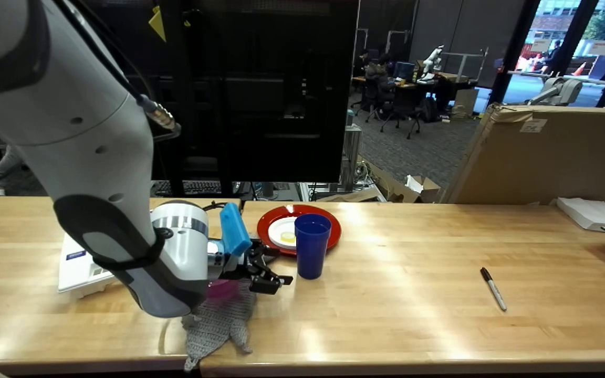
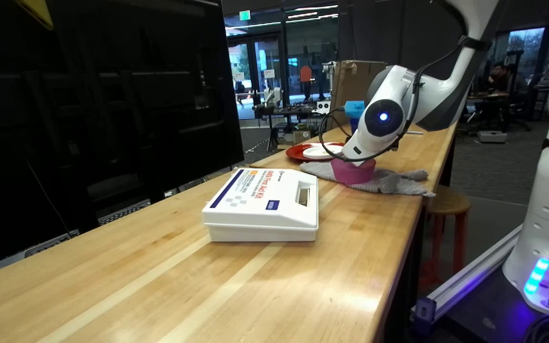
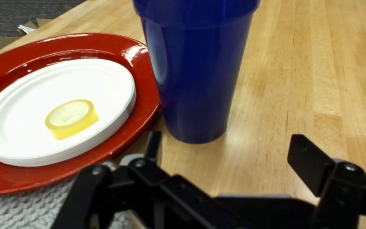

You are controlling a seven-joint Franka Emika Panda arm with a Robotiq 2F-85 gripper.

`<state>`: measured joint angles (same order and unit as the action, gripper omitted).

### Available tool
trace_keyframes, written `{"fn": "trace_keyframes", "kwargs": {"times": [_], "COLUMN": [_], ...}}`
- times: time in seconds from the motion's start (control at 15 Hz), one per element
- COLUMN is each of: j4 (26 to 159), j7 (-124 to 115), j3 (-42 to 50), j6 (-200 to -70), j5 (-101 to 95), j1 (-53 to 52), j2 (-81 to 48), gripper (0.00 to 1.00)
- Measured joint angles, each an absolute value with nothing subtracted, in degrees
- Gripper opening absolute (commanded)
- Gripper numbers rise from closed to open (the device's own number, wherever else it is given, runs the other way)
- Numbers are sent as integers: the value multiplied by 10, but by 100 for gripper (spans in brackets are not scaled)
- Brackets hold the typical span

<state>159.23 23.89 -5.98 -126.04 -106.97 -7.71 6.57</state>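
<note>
Gripper (image 3: 227, 151) Was Spread Wide Before a Blue Cup (image 3: 199, 76)

The fingers (image 3: 308, 163) stood far apart and held nothing. The gripper hung low over the table (image 1: 397, 325), reaching toward the cup, which stood upright on the wood just ahead of the fingertips. In the wrist view the cup's base showed nearer the finger at that view's left, with a wider gap toward the finger at its right.

Just beside the cup lay a red plate (image 3: 100, 41); whether the two touched could not be told. A white dish (image 3: 103, 82) rested in the plate, and on the dish sat a small yellow disc (image 3: 71, 117) with a pale top.

A grey cloth (image 1: 213, 325) lay rumpled beneath the arm (image 1: 97, 136), reaching the table's edge. In an exterior view, a pink bowl (image 2: 353, 172) stood on the cloth right below the arm's wrist, and a white kit (image 2: 255, 205) marked First Aid lay flat, nearer that camera. In an exterior view, a marker (image 1: 493, 289) lay on the table, well apart from the cup, and a large piece of cardboard (image 1: 549, 157) stood upright beyond the marker.
</note>
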Motion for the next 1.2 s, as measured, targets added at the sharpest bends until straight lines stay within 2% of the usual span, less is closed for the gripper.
{"fn": "trace_keyframes", "kwargs": {"times": [0.53,1.2], "j4": [1591,1587], "j7": [256,253], "j3": [-45,-40], "j6": [-1307,-1308], "j5": [-1205,-1229], "j1": [-57,-46], "j2": [47,49], "gripper": [100,100]}}
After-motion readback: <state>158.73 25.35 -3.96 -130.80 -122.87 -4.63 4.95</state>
